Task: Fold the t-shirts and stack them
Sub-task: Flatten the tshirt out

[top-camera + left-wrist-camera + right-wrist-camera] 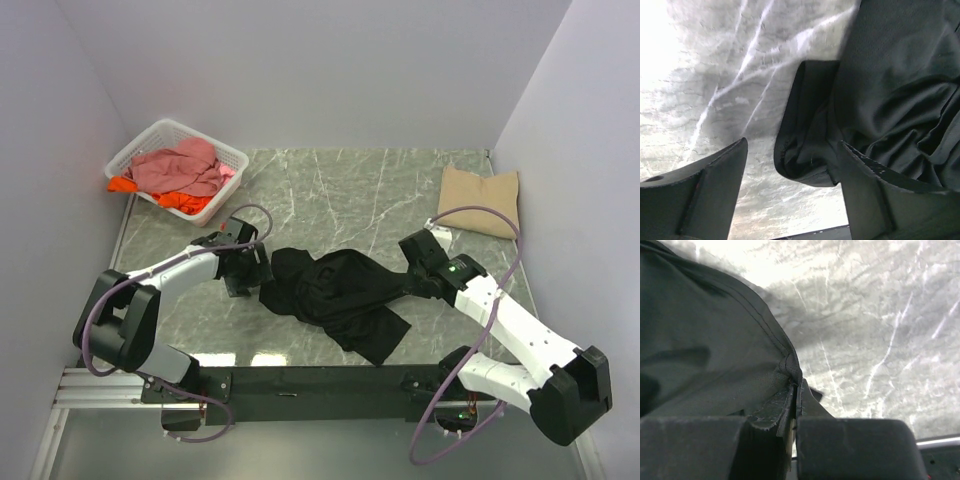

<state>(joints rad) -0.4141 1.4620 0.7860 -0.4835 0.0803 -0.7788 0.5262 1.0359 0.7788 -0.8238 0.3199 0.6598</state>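
The black t-shirt (340,295) is gripped at one edge by the right jaws; the left jaws, open around the opposite edge, must next be closed for spreading.

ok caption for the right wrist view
right fingers pinched shut on an edge of the black t-shirt, marble table behind

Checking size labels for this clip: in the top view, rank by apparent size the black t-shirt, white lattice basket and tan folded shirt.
1. Crumpled black cloth t-shirt: largest spread.
2. White plastic lattice basket: somewhat smaller, though it sits farther back, so that gap is unsure.
3. Folded tan cloth t-shirt: clearly smallest.
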